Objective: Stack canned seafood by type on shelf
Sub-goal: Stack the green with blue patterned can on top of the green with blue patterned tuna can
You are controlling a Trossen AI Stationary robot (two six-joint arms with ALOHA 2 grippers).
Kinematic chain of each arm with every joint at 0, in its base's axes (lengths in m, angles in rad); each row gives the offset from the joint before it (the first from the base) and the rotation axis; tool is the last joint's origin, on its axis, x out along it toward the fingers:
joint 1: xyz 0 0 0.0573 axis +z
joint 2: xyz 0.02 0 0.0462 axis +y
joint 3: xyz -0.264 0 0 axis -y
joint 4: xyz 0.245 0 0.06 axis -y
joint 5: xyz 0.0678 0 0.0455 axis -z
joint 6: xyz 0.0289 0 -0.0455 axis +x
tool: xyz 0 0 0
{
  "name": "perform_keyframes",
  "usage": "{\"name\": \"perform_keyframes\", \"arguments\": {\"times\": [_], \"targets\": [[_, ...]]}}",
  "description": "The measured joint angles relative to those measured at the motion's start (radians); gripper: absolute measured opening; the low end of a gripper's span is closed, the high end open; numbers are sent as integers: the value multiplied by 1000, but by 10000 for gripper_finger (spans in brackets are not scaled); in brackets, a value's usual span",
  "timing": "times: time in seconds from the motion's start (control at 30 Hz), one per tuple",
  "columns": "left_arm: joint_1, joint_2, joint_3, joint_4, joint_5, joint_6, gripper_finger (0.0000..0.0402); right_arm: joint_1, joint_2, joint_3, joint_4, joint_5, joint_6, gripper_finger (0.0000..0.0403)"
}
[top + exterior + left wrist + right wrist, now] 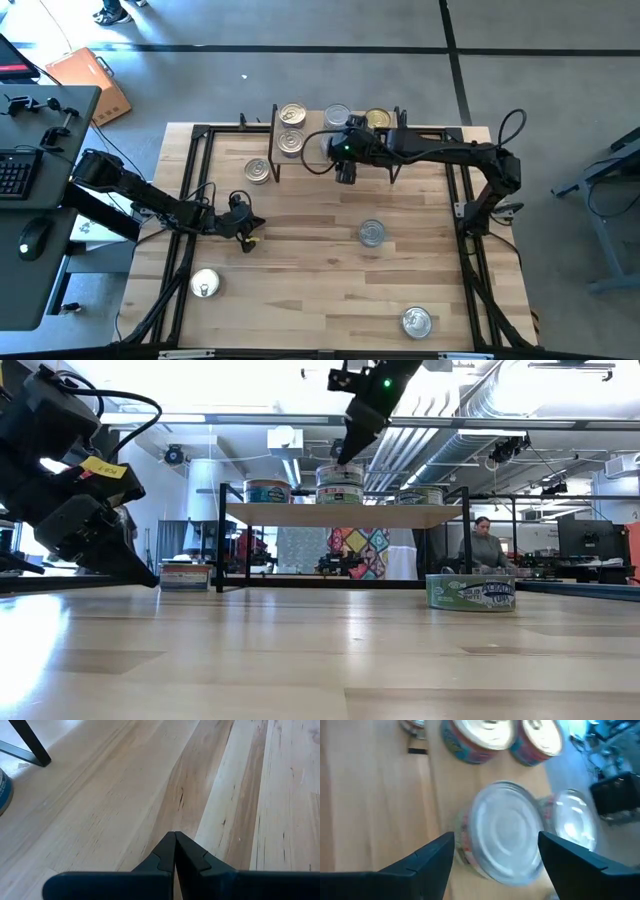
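Canned seafood on shelf: several tins sit on the shelf (pixel 300 122); two gold-lidded tins (pixel 291 113) lie at one end, a silver-lidded stacked tin (pixel 340 484) stands mid-shelf, and more tins (pixel 378 119) sit at the far end beyond the right arm.
Right jaws: the right gripper (pixel 496 851) hangs over the shelf with its jaws spread wide, one finger on each side of the silver-lidded tin (pixel 506 839); the fingers stand apart from its wall, and the low view shows the fingertips just above the tin's top.
Beside those jaws: a second silver lid (pixel 575 826) lies just past one finger, and two gold-lidded tins (pixel 482 735) sit ahead of the fingertips.
Left jaws: the left gripper (pixel 174 851) rests low over bare bench (pixel 150 795), jaws pressed together with nothing between them.
Near left jaws: a black shelf leg (pixel 30 742) and the edge of a blue tin (pixel 4 790) lie well ahead and to one side.
Loose tins on bench: one tin (pixel 257 171) just beside the shelf, one (pixel 371 233) mid-bench below the right jaws, one (pixel 205 285) and another (pixel 416 321) near the front edge.
Background: a seated person (pixel 485 547) shows in the room beyond the bench.
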Motion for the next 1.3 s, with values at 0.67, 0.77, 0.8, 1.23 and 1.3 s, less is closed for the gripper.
{"name": "perform_keyframes", "arguments": {"times": [0.67,0.77,0.8,1.23,1.3], "targets": [[-33,0,0,0,-4,0,0,275,0,65,-275,-23,162,279],[-48,0,0,0,-20,0,0,329,-4,41,-336,-22,256,279],[-52,0,0,0,-27,1,0,342,-14,15,-339,-22,281,279],[-78,0,0,7,-59,3,0,538,-193,-575,194,-31,641,279],[-78,0,0,10,-60,4,0,574,-190,-641,273,-27,670,279]]}}
